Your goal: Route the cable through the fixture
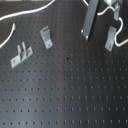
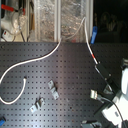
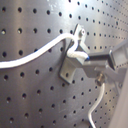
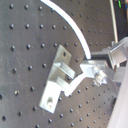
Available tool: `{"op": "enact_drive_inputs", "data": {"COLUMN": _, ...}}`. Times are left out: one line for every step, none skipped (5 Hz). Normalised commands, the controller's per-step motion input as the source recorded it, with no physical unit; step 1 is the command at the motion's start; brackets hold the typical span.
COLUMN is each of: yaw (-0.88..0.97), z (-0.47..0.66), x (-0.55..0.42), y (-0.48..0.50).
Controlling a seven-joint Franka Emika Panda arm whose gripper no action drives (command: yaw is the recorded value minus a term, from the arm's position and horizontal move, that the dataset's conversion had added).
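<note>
The white cable (image 3: pixel 35 53) runs across the black board to the top of the fixture (image 3: pixel 69 67), a slim grey bracket, and bends tightly against its upper edge. My gripper (image 3: pixel 89 62) sits right beside the fixture and looks shut on the cable, which leaves the fingers and trails away. In the second wrist view the cable (image 4: pixel 75 26) curves down to the gripper (image 4: pixel 93 68), just past the fixture (image 4: pixel 57 76). The first exterior view shows the fixture (image 1: pixel 111 38) under my arm (image 1: pixel 94 19) at the first exterior view's upper right. A long cable (image 2: pixel 45 55) loop lies on the board.
A low plate with two prongs (image 1: pixel 21 54) and a similar grey bracket with a bent foot (image 1: pixel 46 36) stand at the first exterior view's left. Slack cable (image 1: pixel 30 12) lies behind them. Both also show in the second exterior view, the bracket (image 2: pixel 53 88) and the plate (image 2: pixel 37 105).
</note>
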Motion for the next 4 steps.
{"op": "enact_drive_inputs", "data": {"yaw": 0.29, "z": 0.07, "x": -0.213, "y": 0.05}}
{"op": "enact_drive_inputs", "data": {"yaw": 0.51, "z": 0.0, "x": -0.149, "y": 0.136}}
{"op": "enact_drive_inputs", "data": {"yaw": 0.72, "z": 0.01, "x": -0.056, "y": 0.098}}
{"op": "enact_drive_inputs", "data": {"yaw": 0.02, "z": 0.0, "x": 0.008, "y": -0.017}}
